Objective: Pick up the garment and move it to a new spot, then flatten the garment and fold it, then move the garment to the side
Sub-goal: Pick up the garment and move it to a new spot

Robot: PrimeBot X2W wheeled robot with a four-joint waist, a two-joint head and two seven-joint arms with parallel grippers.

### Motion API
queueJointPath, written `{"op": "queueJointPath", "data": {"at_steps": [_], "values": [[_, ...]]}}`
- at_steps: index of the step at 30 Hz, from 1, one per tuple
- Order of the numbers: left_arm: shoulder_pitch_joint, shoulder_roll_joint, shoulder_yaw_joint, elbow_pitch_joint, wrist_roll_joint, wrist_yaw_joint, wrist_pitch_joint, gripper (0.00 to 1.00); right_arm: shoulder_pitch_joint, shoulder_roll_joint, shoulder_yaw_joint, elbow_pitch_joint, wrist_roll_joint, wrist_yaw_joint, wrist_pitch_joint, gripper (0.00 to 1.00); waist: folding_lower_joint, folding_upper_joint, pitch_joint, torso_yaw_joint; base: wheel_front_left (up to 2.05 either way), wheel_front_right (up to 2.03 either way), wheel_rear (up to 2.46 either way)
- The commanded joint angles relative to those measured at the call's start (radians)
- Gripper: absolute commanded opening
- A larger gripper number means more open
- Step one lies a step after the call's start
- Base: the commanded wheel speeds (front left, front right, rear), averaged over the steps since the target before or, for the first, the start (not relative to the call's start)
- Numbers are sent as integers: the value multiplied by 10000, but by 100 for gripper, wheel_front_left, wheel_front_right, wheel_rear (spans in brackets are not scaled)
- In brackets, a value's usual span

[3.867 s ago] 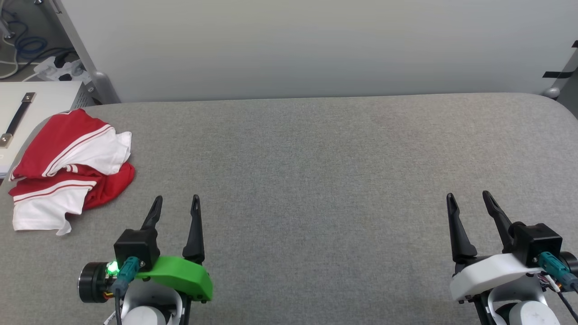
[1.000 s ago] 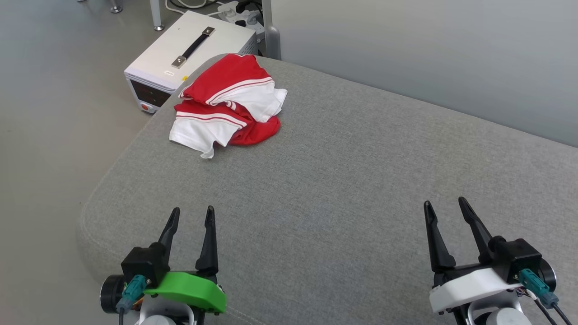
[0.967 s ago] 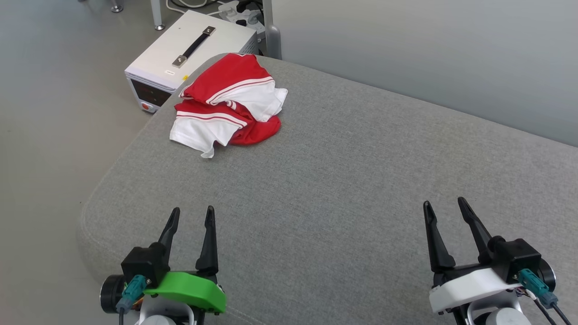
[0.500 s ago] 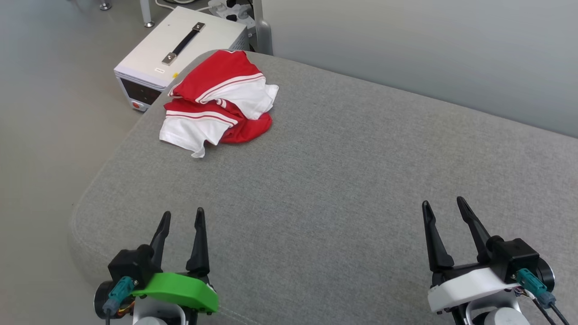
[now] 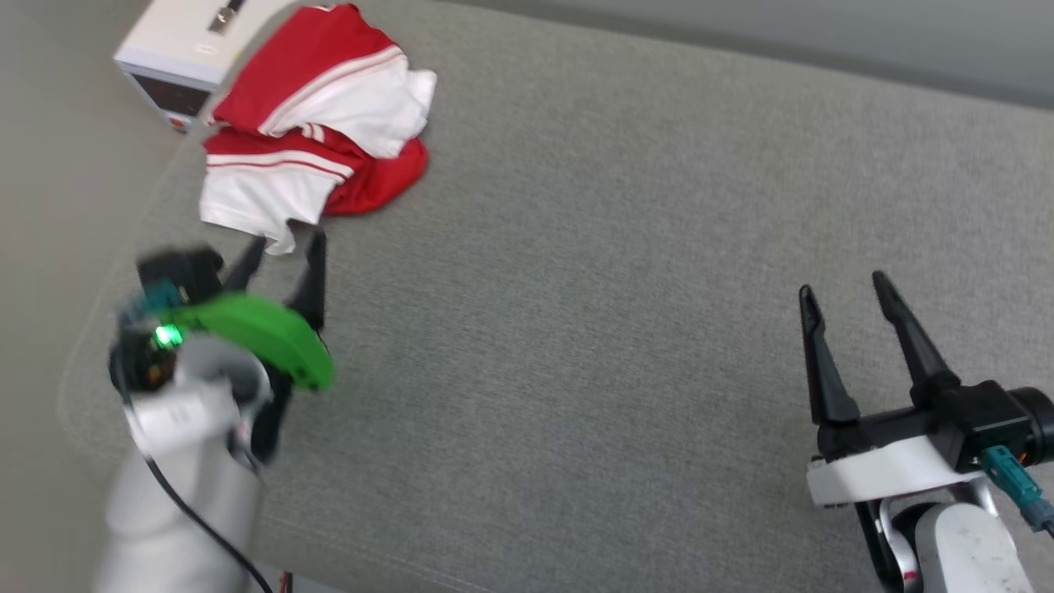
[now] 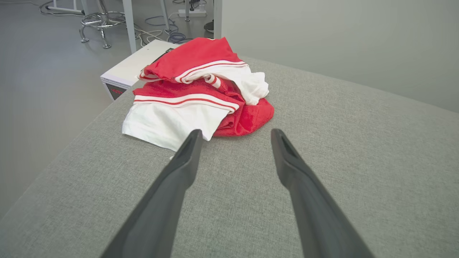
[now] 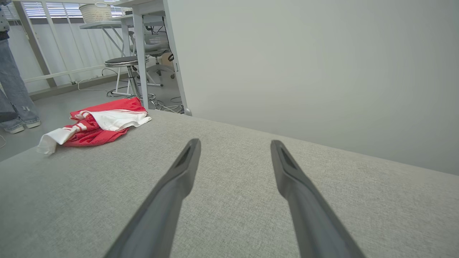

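The garment [image 5: 309, 123], a red jersey with white sleeves and red-white striped trim, lies crumpled near the far left corner of the grey padded table [image 5: 576, 247]. In the left wrist view the garment [image 6: 200, 93] is just ahead of the fingertips, and it shows far off to the left in the right wrist view [image 7: 95, 123]. My left gripper [image 5: 284, 243] is open, its tips just short of the white sleeve's near edge. My right gripper [image 5: 840, 284] is open over bare table at the lower right, far from the garment.
A white instrument box [image 5: 177, 49] stands beyond the table's left corner, close behind the garment. The table's left edge [image 5: 99, 329] runs beside my left arm. A person's legs [image 7: 14, 89] and stools [image 7: 123, 71] are in the room beyond.
The head camera has tilted down and shifted. My left arm has reached forward, bringing its open fingers up to the garment's near edge. The right gripper has moved across and a little lower.
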Motion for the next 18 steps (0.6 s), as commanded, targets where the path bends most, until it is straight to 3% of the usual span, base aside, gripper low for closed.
{"op": "queueJointPath", "data": {"at_steps": [1,11,18], "values": [[-807,346,-148,146,-497,-62,676,100,-252,-90,50,-179,-86,-13,-47,100,-1,0,1342,-836,0,0,0],[-4159,3054,-1771,1268,-2621,-69,5273,100,-1041,-284,207,-798,-165,-13,-47,100,-1,0,2949,-1788,0,0,0],[-5126,3908,-2442,1924,-3052,-70,6249,100,-1248,-232,148,-937,-204,-13,-47,100,-1,0,3459,-2276,0,0,0]]}}
